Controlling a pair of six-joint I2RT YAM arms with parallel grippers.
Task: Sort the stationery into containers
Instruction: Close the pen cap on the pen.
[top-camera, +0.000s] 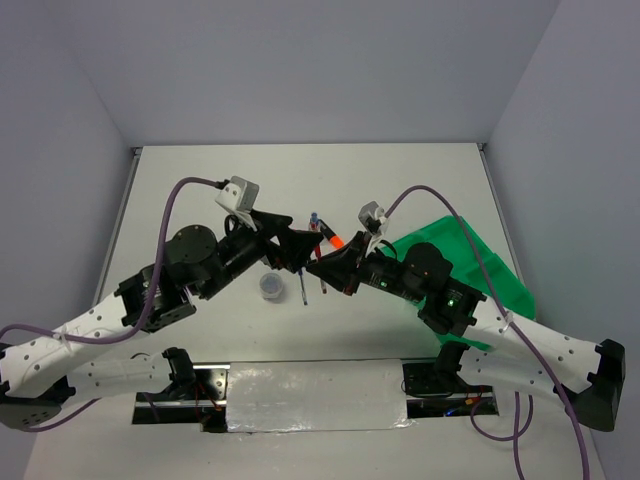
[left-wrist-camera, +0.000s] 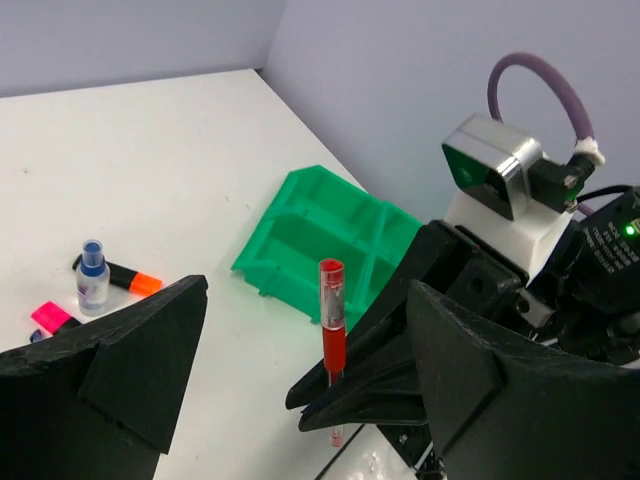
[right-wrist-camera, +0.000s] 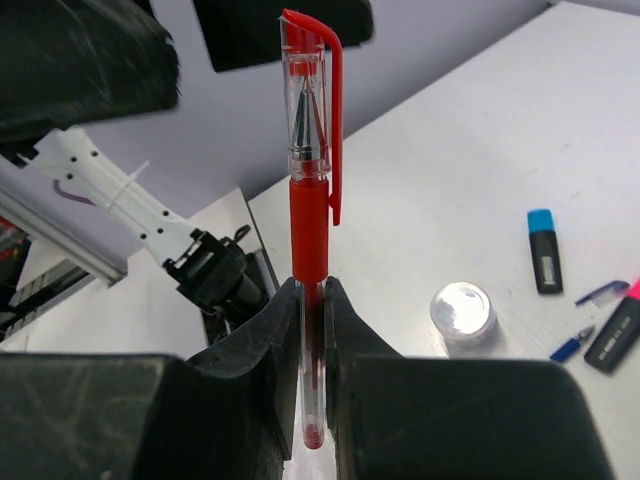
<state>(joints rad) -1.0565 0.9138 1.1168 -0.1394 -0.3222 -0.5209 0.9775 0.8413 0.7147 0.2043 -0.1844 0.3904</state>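
Red pen (right-wrist-camera: 309, 230): was held upright, cap up, above the table.
Right gripper (right-wrist-camera: 312, 300): was pinched on the pen's lower barrel.
Left gripper (left-wrist-camera: 308, 300): was spread wide on either side of the pen, untouched by it.
Green tray (left-wrist-camera: 300, 225): was seen beyond the pen.
Tub (right-wrist-camera: 462, 310), blue highlighter (right-wrist-camera: 543, 250): were seen lying on the table.

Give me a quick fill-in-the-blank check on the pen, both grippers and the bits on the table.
1. The right gripper is shut on a pen coloured ____.
2. The left gripper stands ____, with one finger on each side of the pen and neither touching it.
3. The white bottle standing on the table has a ____ cap.
4. The colour of the compartment tray is ____.
Missing words: red; open; blue; green.
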